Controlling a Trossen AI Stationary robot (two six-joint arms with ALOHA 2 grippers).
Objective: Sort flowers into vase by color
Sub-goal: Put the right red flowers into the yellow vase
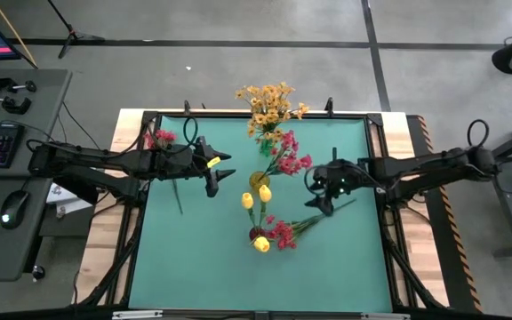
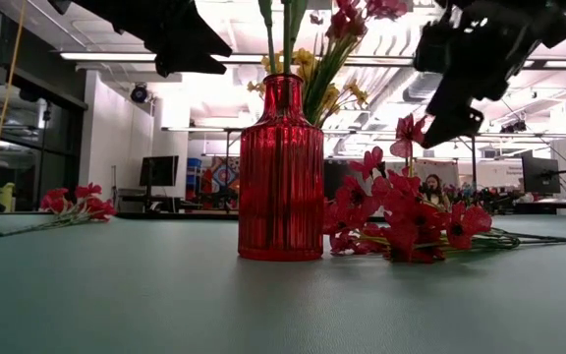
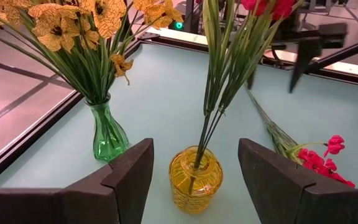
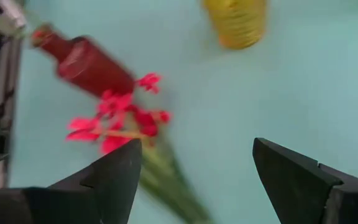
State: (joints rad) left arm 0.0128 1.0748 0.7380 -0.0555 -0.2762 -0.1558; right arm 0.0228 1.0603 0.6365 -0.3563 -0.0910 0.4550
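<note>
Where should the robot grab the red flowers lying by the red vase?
Probably on the thin green stalk, away from the red blossoms, coming straight down from above: the spray lies flat on the table, and the open right gripper hovers over that stalk.

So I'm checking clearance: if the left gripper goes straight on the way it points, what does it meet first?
Probably the yellow vase, centred between the open left gripper fingers; depth is unclear. The green vase stands off to one side.

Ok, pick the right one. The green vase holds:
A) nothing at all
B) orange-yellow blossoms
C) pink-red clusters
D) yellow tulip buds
B: in the left wrist view the green vase has a spray of orange-yellow blossoms standing in it, while the yellow vase beside it holds other green stems.
</note>
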